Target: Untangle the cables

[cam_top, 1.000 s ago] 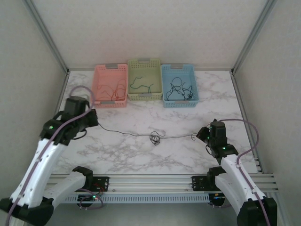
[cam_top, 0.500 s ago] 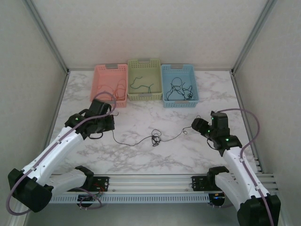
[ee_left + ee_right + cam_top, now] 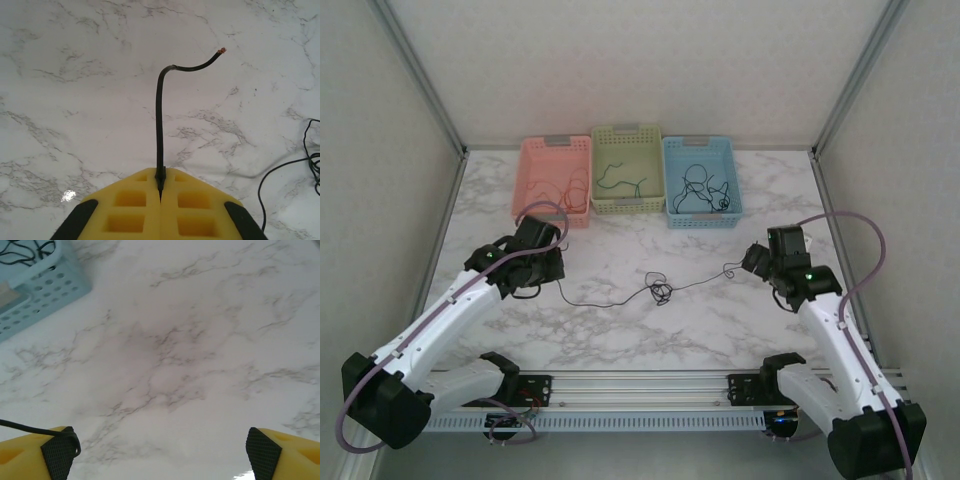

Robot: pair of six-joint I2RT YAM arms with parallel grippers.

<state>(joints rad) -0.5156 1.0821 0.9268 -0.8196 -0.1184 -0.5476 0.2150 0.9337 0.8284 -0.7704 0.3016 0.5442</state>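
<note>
A thin black cable point(image 3: 159, 125) lies slack across the marble counter point(image 3: 620, 335), with a small knotted tangle point(image 3: 661, 291) near its middle. The left fingers point(image 3: 145, 200) are clenched on one end, and a short stub curves beyond them to a bare copper tip point(image 3: 220, 50). The right fingers point(image 3: 272, 452) stand spread wide, released; the cable's other end seems to brush one dark pad point(image 3: 57, 452). More cables rest at the back: red-orange wires point(image 3: 570, 190) in the pink basket point(image 3: 526, 180), green point(image 3: 618, 172) in the green basket point(image 3: 626, 131), black point(image 3: 698, 190) in the blue basket point(image 3: 700, 141).
</note>
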